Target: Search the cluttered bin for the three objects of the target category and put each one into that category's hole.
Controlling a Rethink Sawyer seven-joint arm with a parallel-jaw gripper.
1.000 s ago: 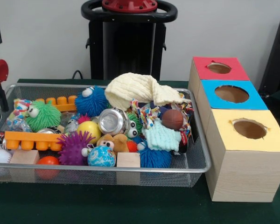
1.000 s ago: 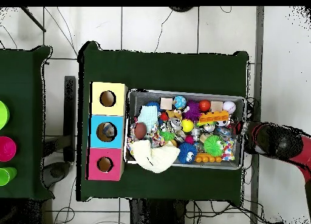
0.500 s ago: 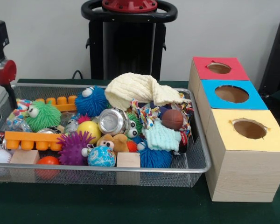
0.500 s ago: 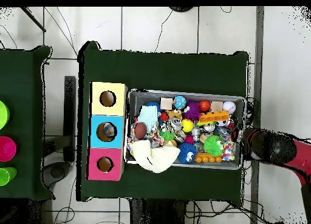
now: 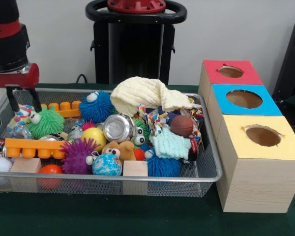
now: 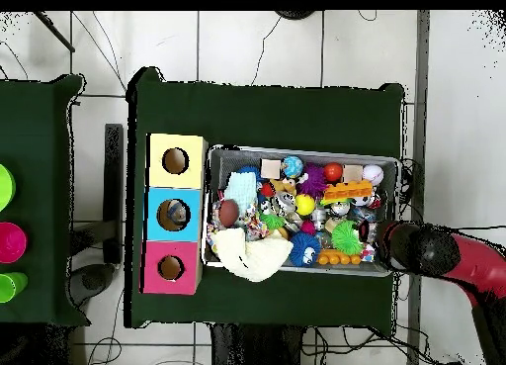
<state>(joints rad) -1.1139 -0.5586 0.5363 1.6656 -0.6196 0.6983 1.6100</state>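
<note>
I've got the gripper [image 5: 23, 101] hanging empty with its fingers spread over the bin's [image 5: 206, 173] corner, tips just by the green fuzzy ball [image 5: 45, 122], so a sloppy drop could snag the mesh or the orange block [image 5: 59, 109] next door.

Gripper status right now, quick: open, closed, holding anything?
Gripper: open, holding nothing, fingers apart above the bin's end, beside the green spiky toy.

Just below the red-and-black gripper [image 5: 24, 102] sat a green spiky ball [image 5: 45, 122] and an orange block [image 5: 33, 147]; farther off lay a pale yellow cloth [image 5: 142, 93], with red [image 5: 230, 72], blue [image 5: 244, 99] and yellow [image 5: 262, 136] box tops beyond.
</note>
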